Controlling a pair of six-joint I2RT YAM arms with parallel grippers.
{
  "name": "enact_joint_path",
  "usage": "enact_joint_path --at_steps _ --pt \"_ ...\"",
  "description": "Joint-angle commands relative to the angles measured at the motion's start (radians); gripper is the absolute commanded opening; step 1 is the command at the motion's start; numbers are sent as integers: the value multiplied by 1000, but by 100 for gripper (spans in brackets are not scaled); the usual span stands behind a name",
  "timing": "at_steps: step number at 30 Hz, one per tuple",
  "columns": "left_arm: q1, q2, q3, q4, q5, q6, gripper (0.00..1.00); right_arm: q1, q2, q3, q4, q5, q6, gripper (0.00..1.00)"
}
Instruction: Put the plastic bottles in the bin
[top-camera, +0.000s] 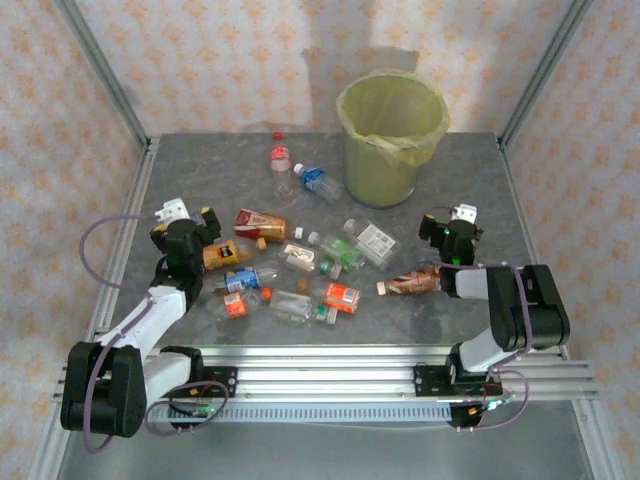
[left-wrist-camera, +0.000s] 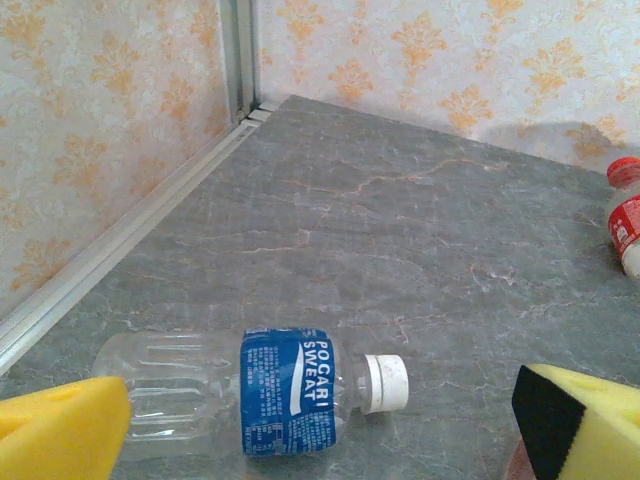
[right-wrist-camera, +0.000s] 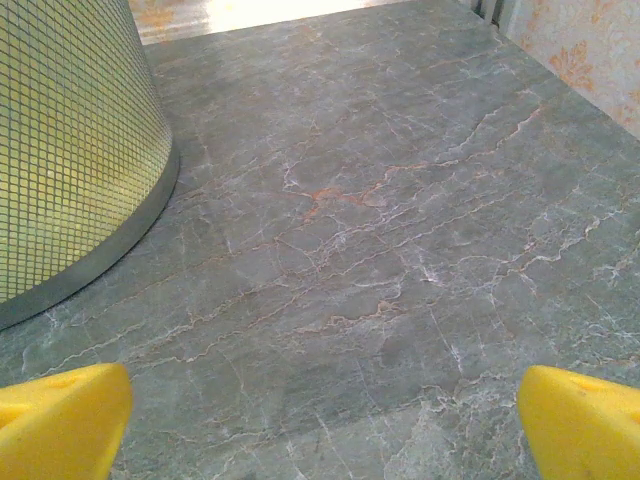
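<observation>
Top view, bottles: the plastic bottles (top-camera: 300, 258) are lying on their sides, scattered across the middle of the grey worktop (top-camera: 480, 180). With so many out, the task is looking barely begun.
Top view, bin: the yellow-green bin (top-camera: 382, 165) is standing upright at the far side, right of centre. Its mouth is facing up, so either arm could be dropping bottles in from above.
Top view, arms: the left tool (top-camera: 190, 232) is hanging at the left edge of the pile and the right tool (top-camera: 450, 228) beside the bin, apparently each covering its own half.
Left wrist, tool: the left tool (left-wrist-camera: 320, 435) is standing released, its yellow pads (left-wrist-camera: 60, 430) spread wide and gripping nothing.
Left wrist, target: a Pocari Sweat bottle (left-wrist-camera: 285, 390) is lying crosswise just ahead, its white cap pointing right. The wide spread is probably leaving room to straddle its body.
Left wrist, aside: a red-capped bottle (left-wrist-camera: 625, 215) is lying well apart at the right edge.
Right wrist, tool: the right tool (right-wrist-camera: 320, 420) is also standing released, facing bare worktop (right-wrist-camera: 400, 220).
Right wrist, bin: the bin (right-wrist-camera: 70, 160) wall is rising near on the left, so this arm is likely needing to turn toward the pile.
</observation>
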Motion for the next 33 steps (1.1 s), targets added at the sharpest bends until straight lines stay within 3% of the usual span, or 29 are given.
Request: enact_joint_path --at_steps 1,33 --pt "9 -8 -10 26 -6 22 100 2 5 11 4 3 -8 99" --pt "9 14 4 13 -5 20 100 3 7 13 1 3 -6 99"
